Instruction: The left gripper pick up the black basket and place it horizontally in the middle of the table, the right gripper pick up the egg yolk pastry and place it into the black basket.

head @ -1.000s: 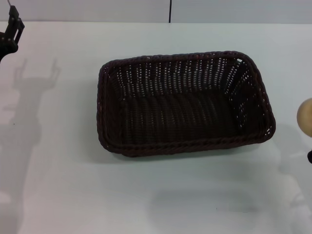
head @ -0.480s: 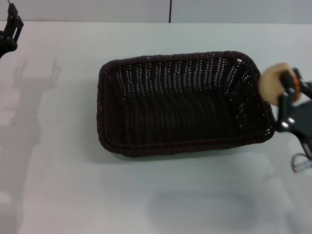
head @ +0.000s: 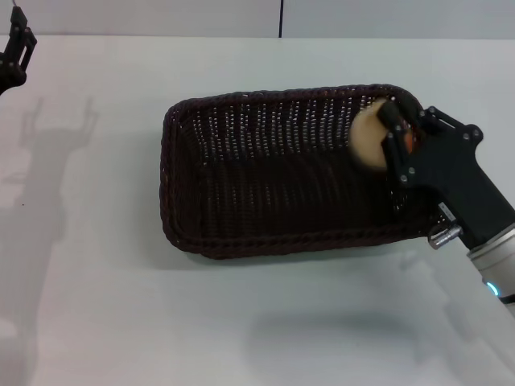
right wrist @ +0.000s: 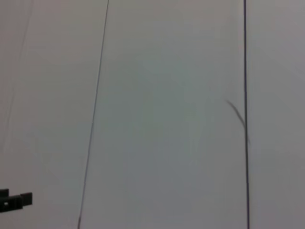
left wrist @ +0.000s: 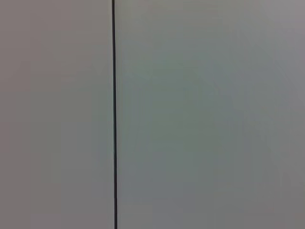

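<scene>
The black basket (head: 282, 181) lies lengthwise across the middle of the white table (head: 241, 322). My right gripper (head: 385, 138) is shut on the egg yolk pastry (head: 369, 136), a pale cream bun, and holds it above the basket's right end, just inside the rim. The left gripper (head: 16, 50) is raised at the far left edge of the head view, away from the basket; I cannot tell how its fingers stand. Both wrist views show a blank wall with dark seams, the right one also a small black object at lower left.
The right arm (head: 483, 233) reaches in from the right over the basket's right rim. The left arm's shadow (head: 48, 137) falls on the table to the left of the basket. A wall seam (head: 281, 18) runs behind the table.
My right gripper has moved left from the right edge of view, carrying the pastry from outside the basket to above its right end. The left gripper has barely moved.
</scene>
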